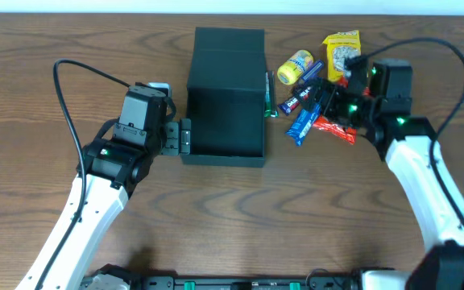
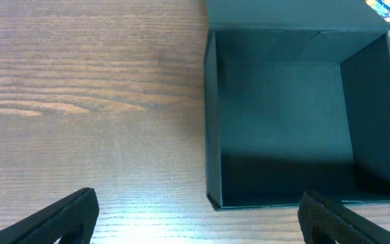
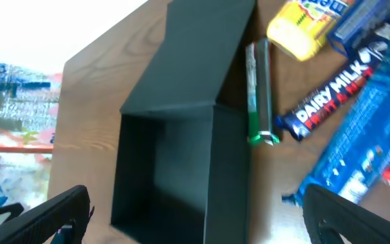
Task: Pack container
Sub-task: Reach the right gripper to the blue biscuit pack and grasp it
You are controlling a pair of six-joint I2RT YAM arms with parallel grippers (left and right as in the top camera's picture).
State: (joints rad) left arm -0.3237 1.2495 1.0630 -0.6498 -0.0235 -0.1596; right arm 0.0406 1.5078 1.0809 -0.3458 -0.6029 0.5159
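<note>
Overhead, starting on my left, the worry begins at my left gripper (image 2: 198, 203). It sits just beside the near left corner of the box (image 1: 225, 121), and any push forward would likely slide that light cardboard across the table (image 1: 71, 40). Its fingers (image 2: 53, 217) are spread wide and hold nothing; whether one brushes the wall I cannot tell. The box stands mid-table, empty, with its lid (image 1: 229, 44) folded back on the far side.

A green stick (image 1: 268, 95) lies right against the box's right wall, so a careless reach could knock it or catch the rim. Further right the snacks crowd together: a yellow tube (image 1: 296, 67), a chocolate bar (image 1: 295, 101), a blue packet (image 1: 303, 125), a red packet (image 1: 335, 129) and a yellow bag (image 1: 342, 50). Closing there, I judge I might pinch two wrappers at once or let a slick one slip. My right gripper (image 3: 195, 203) hovers over that pile, fingers (image 3: 46, 217) wide apart, holding nothing.
</note>
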